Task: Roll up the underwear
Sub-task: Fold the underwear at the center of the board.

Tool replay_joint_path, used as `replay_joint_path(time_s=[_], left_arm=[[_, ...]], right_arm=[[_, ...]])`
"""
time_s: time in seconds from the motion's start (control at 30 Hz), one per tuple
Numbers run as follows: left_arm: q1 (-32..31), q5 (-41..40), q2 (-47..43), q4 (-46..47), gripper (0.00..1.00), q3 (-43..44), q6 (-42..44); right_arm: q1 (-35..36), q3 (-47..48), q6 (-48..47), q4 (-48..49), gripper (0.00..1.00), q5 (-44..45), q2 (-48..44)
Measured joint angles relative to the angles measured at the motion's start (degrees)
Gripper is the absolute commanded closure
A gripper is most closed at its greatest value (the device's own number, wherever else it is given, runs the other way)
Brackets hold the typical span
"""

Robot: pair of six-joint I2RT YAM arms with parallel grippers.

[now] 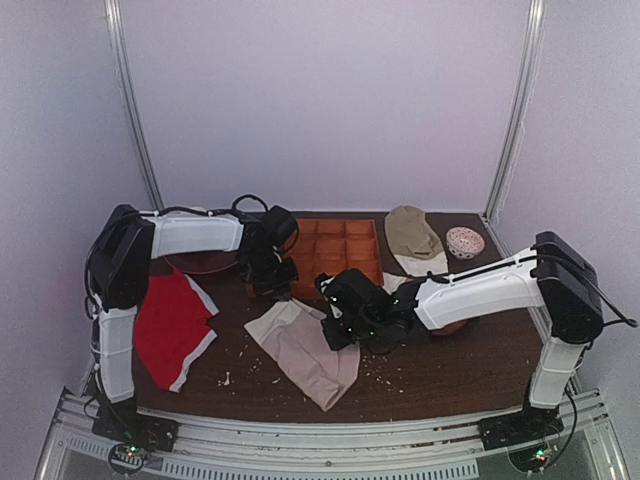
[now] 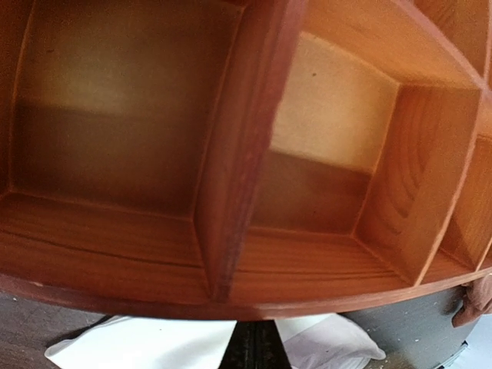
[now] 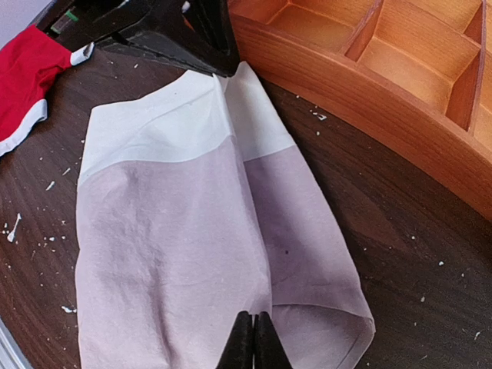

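The underwear (image 1: 305, 350) lies spread on the dark table, pinkish-beige with a white waistband (image 3: 154, 131) towards the tray. Its right side is folded over lengthwise (image 3: 307, 231). My left gripper (image 1: 272, 280) is shut at the waistband's top fold, right against the tray's near wall. In the left wrist view its dark tips (image 2: 254, 346) sit in the white waistband (image 2: 138, 346). My right gripper (image 3: 254, 334) is shut, with the fold's edge running into its tips. It hangs low over the underwear's right side (image 1: 335, 325).
A wooden compartment tray (image 1: 335, 255) (image 3: 384, 77) stands just behind the underwear. A red garment with white trim (image 1: 172, 325) (image 3: 31, 69) lies at the left. An olive-beige garment (image 1: 412, 232) and a patterned bowl (image 1: 465, 242) are at the back right. Crumbs dot the table.
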Motion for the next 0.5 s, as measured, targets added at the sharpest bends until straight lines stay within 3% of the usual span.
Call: replay_joint_path(time_s=[0.5], left_arm=[[0.11,-0.02,0.35,-0.39,1.00,0.72,-0.04]], right_arm=[[-2.43,0.90,-1.77,-0.15,1.00,-0.57,2.73]])
